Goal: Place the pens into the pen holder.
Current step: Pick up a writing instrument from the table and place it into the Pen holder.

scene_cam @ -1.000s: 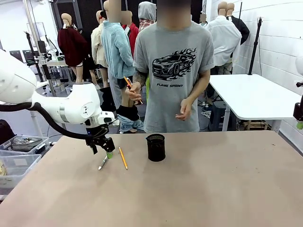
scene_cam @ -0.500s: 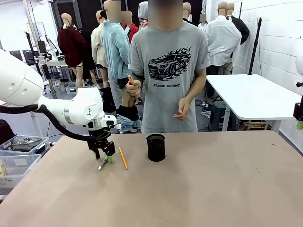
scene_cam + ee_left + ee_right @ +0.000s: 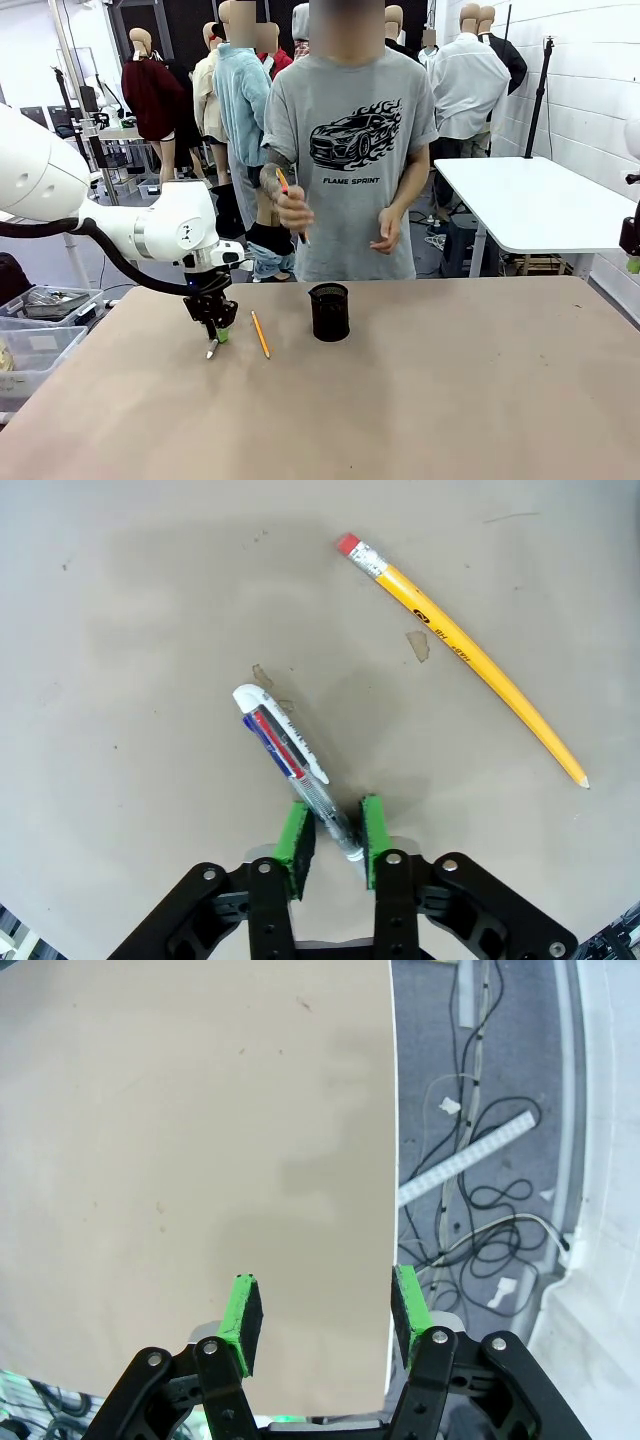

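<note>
A white-silver ballpoint pen [image 3: 290,750] lies on the tan table [image 3: 450,400], and my left gripper [image 3: 333,830] is closing on its lower end, green pads on both sides. In the front view that gripper [image 3: 215,335] stands at the left, with the pen [image 3: 212,350] poking out below it. Just to its right lies a yellow pencil [image 3: 260,334] [image 3: 465,655]. The black mesh pen holder [image 3: 329,311] stands upright farther right. The person's hand holds an orange-red pen [image 3: 283,183] at chest height. My right gripper [image 3: 320,1325] hangs open and empty above the table's edge.
The person stands at the far edge behind the holder. Clear plastic bins [image 3: 40,320] sit off the table to the left. A white table [image 3: 530,200] stands back right. Cables [image 3: 480,1160] lie on the floor beside the table edge below my right gripper.
My left gripper's fingers have closed in on the white-silver pen. The person's hand with the orange-red pen moved a little right and forward. The right arm stayed still.
</note>
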`<state>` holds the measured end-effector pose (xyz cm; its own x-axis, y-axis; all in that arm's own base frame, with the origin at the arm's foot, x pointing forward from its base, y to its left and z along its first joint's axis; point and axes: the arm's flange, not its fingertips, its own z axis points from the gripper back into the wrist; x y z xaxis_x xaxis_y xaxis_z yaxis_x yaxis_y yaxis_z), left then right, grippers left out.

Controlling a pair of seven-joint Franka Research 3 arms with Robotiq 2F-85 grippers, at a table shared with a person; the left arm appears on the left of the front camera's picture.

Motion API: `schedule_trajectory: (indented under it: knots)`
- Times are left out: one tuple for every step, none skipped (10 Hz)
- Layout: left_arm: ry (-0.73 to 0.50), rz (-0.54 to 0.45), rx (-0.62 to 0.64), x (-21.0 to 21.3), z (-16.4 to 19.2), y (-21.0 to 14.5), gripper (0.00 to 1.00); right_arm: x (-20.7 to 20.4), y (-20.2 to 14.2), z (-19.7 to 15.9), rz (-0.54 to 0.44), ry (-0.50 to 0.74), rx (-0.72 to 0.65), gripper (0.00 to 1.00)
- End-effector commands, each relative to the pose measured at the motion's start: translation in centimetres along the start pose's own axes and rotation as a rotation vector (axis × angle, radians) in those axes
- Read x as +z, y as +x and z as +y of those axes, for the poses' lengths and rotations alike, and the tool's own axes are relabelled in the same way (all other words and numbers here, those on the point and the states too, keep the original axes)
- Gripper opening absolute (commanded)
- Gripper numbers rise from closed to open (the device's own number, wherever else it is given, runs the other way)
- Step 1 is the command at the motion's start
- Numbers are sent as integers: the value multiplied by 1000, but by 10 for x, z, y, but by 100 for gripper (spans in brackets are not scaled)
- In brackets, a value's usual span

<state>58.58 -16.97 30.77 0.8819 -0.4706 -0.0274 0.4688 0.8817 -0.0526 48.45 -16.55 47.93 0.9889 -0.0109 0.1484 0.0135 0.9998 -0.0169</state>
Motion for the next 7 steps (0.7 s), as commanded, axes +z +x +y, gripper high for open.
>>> schedule_trajectory:
  knots:
    - [0, 66, -39, -14, -12, 5, 0, -3, -2, 0, -17, -1, 14, 66]
    - [3, 80, -68, -18, -18, 7, 0, -3, -2, 0, -17, -1, 14, 66]
    - [11, 92, -82, -21, -21, 8, 0, -3, -2, 0, -17, -1, 14, 66]
    - [10, 92, -98, -18, -22, 7, 0, -3, -2, 0, -17, -1, 14, 66]
    - [-25, 42, -134, -4, -17, 2, 0, -3, -2, 0, -17, -1, 14, 66]
    - [-22, -36, -149, 13, -8, -3, 0, -3, -2, 0, -17, -1, 14, 66]
    - [-27, -73, -157, 23, -4, -7, 0, -3, -2, 0, -17, -1, 14, 66]
